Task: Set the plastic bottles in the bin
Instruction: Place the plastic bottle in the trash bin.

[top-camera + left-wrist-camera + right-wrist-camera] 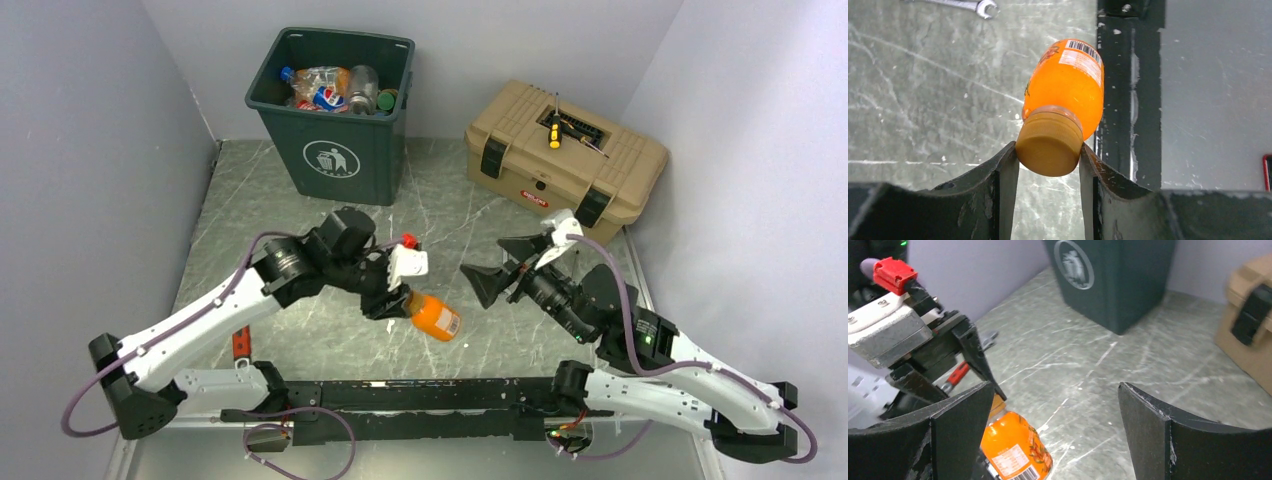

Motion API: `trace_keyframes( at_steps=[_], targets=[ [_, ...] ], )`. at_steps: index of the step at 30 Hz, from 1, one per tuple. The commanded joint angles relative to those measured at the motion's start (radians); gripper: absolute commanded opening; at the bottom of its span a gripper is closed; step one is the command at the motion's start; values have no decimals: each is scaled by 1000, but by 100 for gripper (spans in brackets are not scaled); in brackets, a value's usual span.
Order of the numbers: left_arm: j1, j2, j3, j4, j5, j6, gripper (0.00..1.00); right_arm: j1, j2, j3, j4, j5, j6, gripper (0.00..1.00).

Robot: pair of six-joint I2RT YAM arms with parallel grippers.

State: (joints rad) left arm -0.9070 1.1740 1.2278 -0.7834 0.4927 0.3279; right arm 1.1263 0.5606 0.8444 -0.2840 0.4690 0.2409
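On orange bottle [437, 317], left pincer [401, 299], downturned

The bin [330, 150], with bottles [328, 88] in it, stands back left, the toolbox [625, 160] back right with a screwdriver [554, 134] on it, and one bottle [437, 317] in front, between them.

Soft, even light from above keeps all three views bright with only faint shadows, a pale sheen on the table [923, 75] toward ten o'clock in the left wrist view, and the right wrist view's own fingers [958, 430] dark and slightly soft at six o'clock.
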Motion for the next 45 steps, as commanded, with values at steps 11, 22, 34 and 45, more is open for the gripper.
trace_keyframes(
  at_steps=[11, 22, 34, 45],
  targets=[
    [1, -282, -167, 205, 300, 52, 0, -75, 114, 20, 57, -595, -61, 99],
    [33, -179, -105, 152, 393, 27, 0, -229, 228, -2, 80, -1052, -17, 99],
    [47, -195, -122, 155, 354, 30, 0, -270, 243, 10, -80, -1173, 11, 100],
    [63, -192, -138, 201, 331, -13, 0, -225, 338, 6, -122, -1149, 4, 78]
  ],
)
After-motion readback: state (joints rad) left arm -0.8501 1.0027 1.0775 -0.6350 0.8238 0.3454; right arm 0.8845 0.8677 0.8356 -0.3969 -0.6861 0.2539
